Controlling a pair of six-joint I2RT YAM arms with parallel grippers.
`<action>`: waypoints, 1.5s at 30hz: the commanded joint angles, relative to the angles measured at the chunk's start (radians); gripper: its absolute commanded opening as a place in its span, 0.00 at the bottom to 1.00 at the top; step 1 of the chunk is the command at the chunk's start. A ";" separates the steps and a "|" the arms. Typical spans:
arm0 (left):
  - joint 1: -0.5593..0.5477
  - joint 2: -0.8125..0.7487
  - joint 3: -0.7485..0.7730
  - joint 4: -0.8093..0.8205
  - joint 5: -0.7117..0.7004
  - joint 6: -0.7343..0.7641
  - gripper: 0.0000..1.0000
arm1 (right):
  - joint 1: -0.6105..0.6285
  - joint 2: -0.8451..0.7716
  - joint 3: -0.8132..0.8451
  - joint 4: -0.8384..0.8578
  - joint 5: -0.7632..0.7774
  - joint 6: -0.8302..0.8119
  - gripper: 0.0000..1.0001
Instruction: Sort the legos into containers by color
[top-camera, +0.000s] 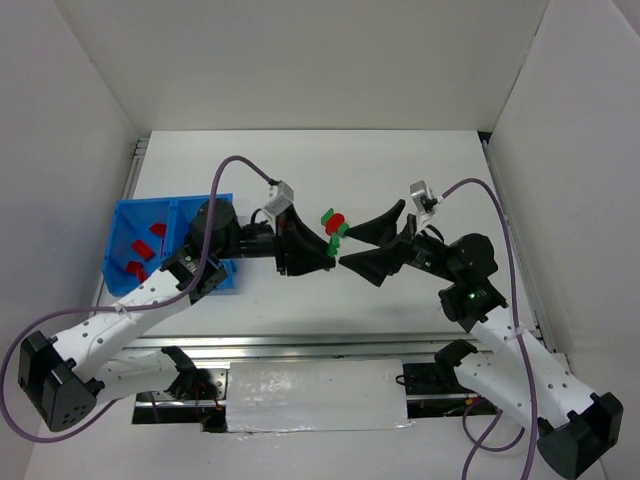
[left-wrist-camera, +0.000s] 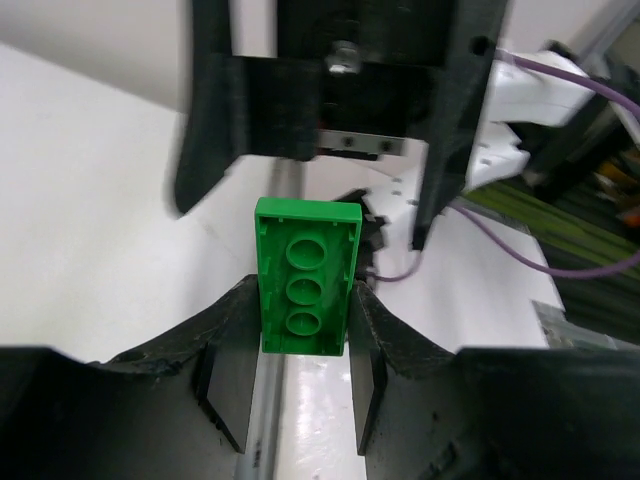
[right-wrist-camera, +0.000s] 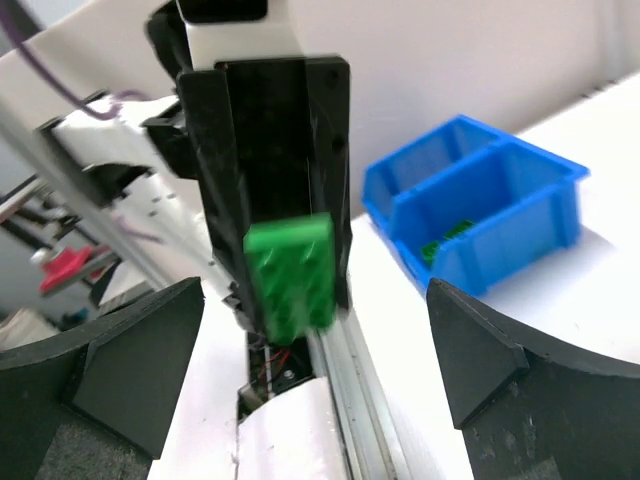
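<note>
- Mid-worktop, a little toward the near edge, the left pincer (top-camera: 330, 255) and the right pincer (top-camera: 372, 243) face each other tip to tip, close but apart.
- The left pincer is clamped narrow on a flat green plate brick (left-wrist-camera: 305, 275). Its two pads press the brick's long sides, and most of the brick sticks out past the tips toward the right pincer.
- In the left wrist view, the brick's face shows three round marks in a row.
- The right pincer is spread wide and grips nothing. Its fingers (top-camera: 385, 222) stand either side of a gap that points at the green brick, and no part of it touches the brick.
- Just beyond the pincer tips, toward the far edge, sits a small cluster of red and green legos (top-camera: 333, 222). I cannot tell whether they are joined or merely touching.
- The blue bin (top-camera: 130, 215) stands near the left edge of the white worktop (top-camera: 400, 170), with a middle wall splitting it in two.
- The compartment closer to the left edge holds several red bricks (top-camera: 145, 250).
- The compartment closer to mid-worktop is largely covered by the left arm from above. The right wrist view shows green pieces (right-wrist-camera: 447, 238) inside it.
</note>
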 joint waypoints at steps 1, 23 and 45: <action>0.104 -0.054 -0.014 -0.017 -0.039 -0.001 0.00 | -0.003 -0.030 0.031 -0.102 0.127 -0.056 1.00; 0.646 0.197 0.079 -0.706 -1.176 -0.204 0.99 | -0.006 -0.058 0.022 -0.329 0.425 -0.122 1.00; 0.614 -0.292 -0.042 -0.793 -0.310 0.238 1.00 | -0.007 0.934 0.657 -0.840 0.747 -0.437 0.99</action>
